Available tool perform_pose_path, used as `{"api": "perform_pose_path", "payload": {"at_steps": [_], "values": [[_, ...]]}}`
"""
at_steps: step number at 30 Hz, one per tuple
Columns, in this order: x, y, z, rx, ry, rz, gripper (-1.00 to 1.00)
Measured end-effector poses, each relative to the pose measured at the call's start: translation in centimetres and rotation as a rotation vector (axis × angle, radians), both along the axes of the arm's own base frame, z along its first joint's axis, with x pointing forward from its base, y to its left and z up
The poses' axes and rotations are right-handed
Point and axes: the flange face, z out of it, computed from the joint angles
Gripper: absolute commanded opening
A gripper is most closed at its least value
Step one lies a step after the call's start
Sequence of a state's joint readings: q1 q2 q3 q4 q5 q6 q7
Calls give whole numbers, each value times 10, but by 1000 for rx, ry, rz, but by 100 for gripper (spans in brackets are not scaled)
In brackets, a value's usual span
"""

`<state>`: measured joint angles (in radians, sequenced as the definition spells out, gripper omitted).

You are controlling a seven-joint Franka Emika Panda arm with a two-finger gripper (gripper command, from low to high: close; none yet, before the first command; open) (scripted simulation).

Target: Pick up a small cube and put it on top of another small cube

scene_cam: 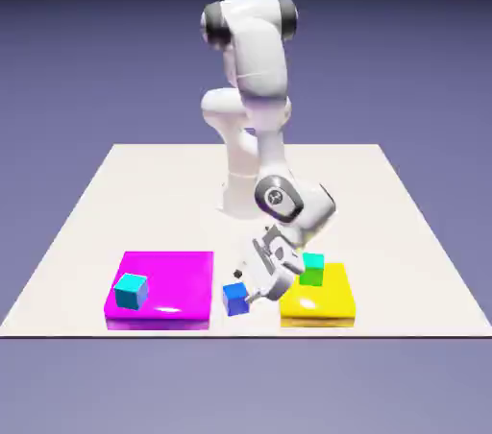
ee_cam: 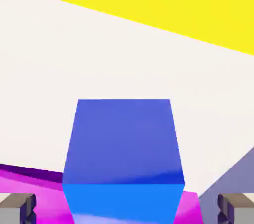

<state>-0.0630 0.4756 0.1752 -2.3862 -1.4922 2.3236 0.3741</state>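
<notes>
The hand hangs low over the bench, jaws spread wide around the blue cube, gripping nothing. That cube sits on the bench between the magenta slab and the yellow slab. A cyan cube rests on the magenta slab, a green cube on the yellow.

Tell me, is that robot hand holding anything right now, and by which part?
Nothing is held. The gripper is open, its fingertips standing clear on either side of the blue cube, not yet closed on it.
</notes>
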Motion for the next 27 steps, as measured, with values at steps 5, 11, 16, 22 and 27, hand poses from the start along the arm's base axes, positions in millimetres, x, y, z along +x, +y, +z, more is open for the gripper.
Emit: {"api": "perform_pose_path", "payload": {"at_steps": [5, 11, 16, 22, 27], "values": [[-5, 21, 36, 0, 1, -2, -100], [52, -36, 92, -35, -11, -235, -100], [100, -129, 142, -31, -6, -501, -100], [114, -205, 159, -1, 0, -666, -100], [110, -214, 143, -2, -1, -665, 100]]}}
